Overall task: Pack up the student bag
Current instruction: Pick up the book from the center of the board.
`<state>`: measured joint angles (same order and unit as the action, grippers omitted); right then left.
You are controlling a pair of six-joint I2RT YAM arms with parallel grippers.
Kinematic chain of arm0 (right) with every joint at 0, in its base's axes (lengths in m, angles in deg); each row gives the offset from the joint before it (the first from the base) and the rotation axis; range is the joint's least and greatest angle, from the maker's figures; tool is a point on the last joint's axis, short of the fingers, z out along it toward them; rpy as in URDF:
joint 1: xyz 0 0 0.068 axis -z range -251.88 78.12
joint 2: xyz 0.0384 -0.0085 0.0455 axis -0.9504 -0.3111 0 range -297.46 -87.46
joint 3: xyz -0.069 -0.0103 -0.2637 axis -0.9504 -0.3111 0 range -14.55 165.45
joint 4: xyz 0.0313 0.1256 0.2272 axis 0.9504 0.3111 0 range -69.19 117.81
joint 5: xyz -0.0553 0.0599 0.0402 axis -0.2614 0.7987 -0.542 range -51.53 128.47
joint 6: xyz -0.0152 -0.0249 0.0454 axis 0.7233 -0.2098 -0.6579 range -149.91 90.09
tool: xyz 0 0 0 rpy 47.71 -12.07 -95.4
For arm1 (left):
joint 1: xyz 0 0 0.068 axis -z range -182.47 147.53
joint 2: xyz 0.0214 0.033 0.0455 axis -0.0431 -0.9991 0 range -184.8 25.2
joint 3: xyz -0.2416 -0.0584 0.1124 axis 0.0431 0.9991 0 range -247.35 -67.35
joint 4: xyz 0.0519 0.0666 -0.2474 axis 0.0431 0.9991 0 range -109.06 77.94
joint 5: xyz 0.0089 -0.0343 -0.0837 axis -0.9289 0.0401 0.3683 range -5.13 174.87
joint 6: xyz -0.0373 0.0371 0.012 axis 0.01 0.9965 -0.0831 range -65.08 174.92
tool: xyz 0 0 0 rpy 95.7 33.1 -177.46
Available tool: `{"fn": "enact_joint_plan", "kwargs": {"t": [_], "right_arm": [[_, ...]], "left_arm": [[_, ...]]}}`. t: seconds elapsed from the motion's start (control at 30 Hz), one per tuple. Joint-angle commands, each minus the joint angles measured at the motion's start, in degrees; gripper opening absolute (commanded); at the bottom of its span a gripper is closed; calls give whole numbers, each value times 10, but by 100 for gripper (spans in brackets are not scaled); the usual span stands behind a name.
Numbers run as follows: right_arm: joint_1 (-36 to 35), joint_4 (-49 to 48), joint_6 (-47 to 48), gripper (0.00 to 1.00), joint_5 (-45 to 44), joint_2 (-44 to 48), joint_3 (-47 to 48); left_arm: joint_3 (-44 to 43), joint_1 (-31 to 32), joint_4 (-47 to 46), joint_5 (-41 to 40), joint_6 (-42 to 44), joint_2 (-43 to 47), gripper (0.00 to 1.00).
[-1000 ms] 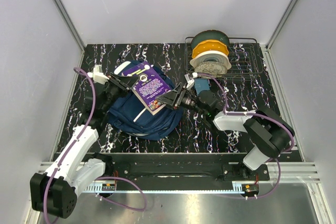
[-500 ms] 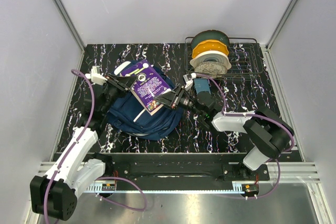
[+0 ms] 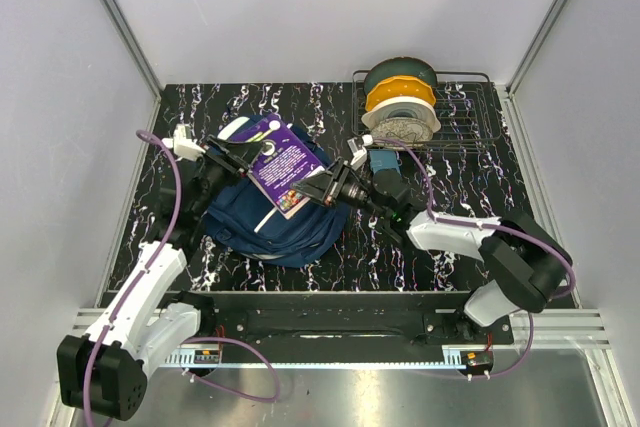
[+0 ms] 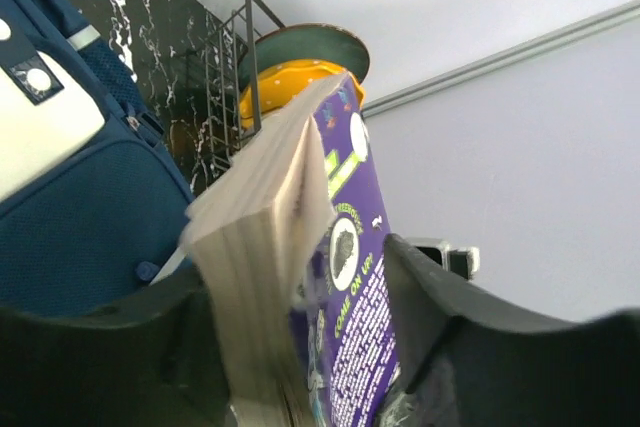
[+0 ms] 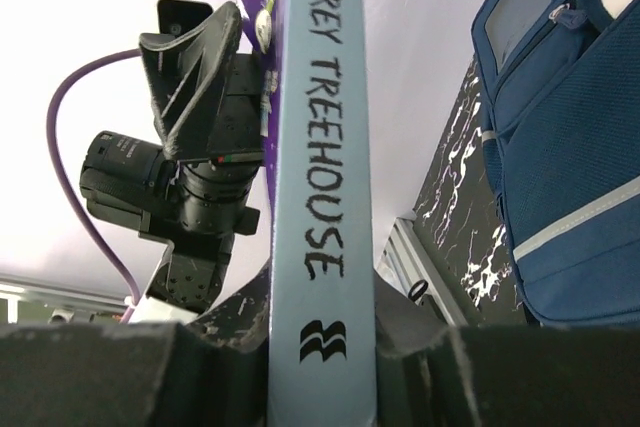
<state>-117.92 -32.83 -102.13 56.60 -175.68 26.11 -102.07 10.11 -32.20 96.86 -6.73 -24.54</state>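
Pinching the purple book (image 3: 283, 169) by its spine, the right gripper (image 3: 318, 190) holds it over the student bag (image 3: 270, 232), which lies centre-left of the frame. The left gripper (image 3: 240, 155) straddles the pages, can't tell if it's squeezing.

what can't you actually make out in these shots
- Bag opening: in the top view the purple book and both arms cover the top of the student bag, so open or zipped cannot be told.
- Left pincer: in the left wrist view the book fills the gap; gripping or loose is unclear.
- Book title: in the right wrist view the top edge cuts off the spine's first words.
- Blue item by the rack: in the top view the right arm hides most of it.
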Motion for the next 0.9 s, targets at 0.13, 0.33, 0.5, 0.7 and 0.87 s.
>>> {"fn": "enact_joint_plan", "kwargs": {"t": [0.13, 0.33, 0.5, 0.7, 0.87], "right_arm": [[-8, 150, 81, 0, -103, 118, 18], [-7, 244, 111, 0, -175, 222, -23], [-7, 333, 130, 0, -209, 305, -47], [-7, 437, 149, 0, -273, 418, -72], [-7, 533, 167, 0, -335, 488, -66]], "left_arm": [[-90, 3, 36, 72, 135, -9, 91], [-142, 3, 83, 87, 194, -26, 99], [-180, 3, 182, 77, 251, -28, 99], [-192, 3, 260, 59, 311, -24, 99], [-212, 9, 285, 67, 338, -47, 99]]}}
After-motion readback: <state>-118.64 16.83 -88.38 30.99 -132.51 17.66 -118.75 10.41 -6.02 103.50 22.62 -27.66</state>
